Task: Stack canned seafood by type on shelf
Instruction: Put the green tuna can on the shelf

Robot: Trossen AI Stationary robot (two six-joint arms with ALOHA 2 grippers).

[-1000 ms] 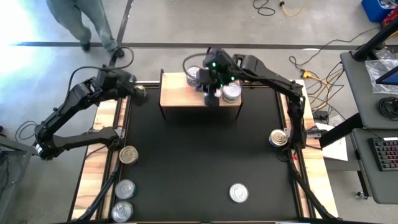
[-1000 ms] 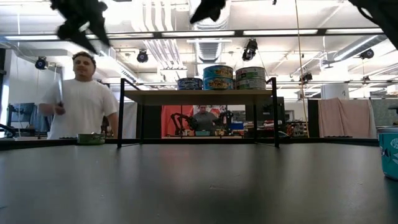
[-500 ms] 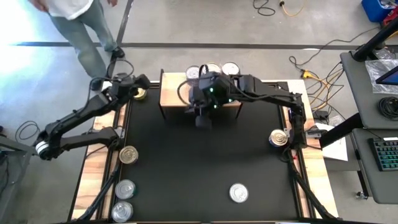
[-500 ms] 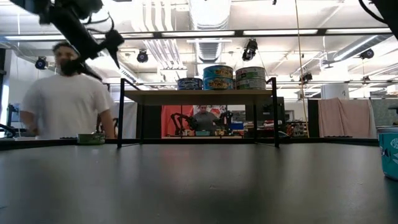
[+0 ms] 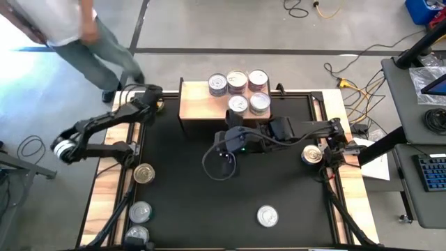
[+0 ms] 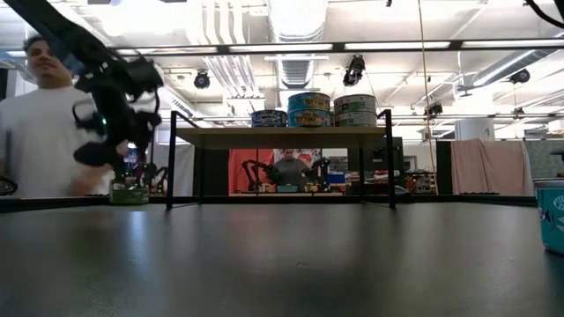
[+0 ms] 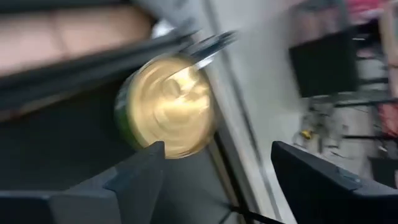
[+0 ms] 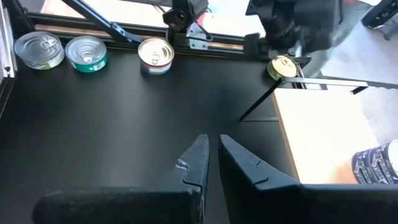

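Observation:
The shelf [image 5: 209, 104] stands at the mat's far edge with several silver-lidded cans [image 5: 239, 90] on it, stacked at its right half [image 6: 332, 107]. A gold-lidded can with a green side [image 7: 165, 106] rests on its base by the mat's far left corner [image 5: 159, 105], left of the shelf. My left gripper [image 7: 217, 146] is open, hovering just above that can [image 6: 129, 195] with the can beyond the fingertips, off toward the left finger, apart from it. My right gripper [image 8: 212, 144] is shut and empty, high over the mat's middle [image 5: 224, 148], in front of the shelf.
Loose cans lie on the mat: a gold-lidded one [image 5: 144, 173] and two silver ones [image 5: 140, 210] along the left edge, one near the front [image 5: 267, 216], one at the right edge [image 5: 312, 155]. A person [image 6: 40, 132] stands beyond the table's far left corner.
My left gripper has come down toward the gold-lidded can at the far left corner, rolling about a quarter turn as it sank. My right gripper, shut, has swung back from above the shelf toward the table's near edge, over the mat. The person has walked leftward.

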